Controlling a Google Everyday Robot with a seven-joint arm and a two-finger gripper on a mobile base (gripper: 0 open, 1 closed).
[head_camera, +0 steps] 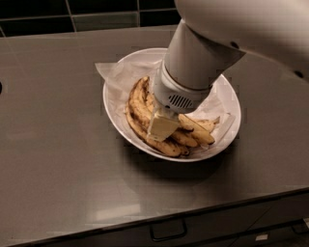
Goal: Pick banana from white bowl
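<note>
The white bowl [112, 115] stands on the dark counter, lined with crumpled white paper [116, 75]. Several spotted bananas lie in it. The thick, strongly curved, brown-blotched banana [137, 103] lies along the bowl's left side. Slimmer bananas [197, 131] lie to the right. My gripper [162, 126] is down inside the bowl, among the bananas, just right of the curved banana and touching the pile. The arm's white wrist hides the bowl's middle and part of the bananas.
The dark counter [53, 144] stretches left and in front of the bowl. Its front edge runs along the bottom, with a drawer handle [168, 230] below. A dark tiled wall [87, 12] is behind.
</note>
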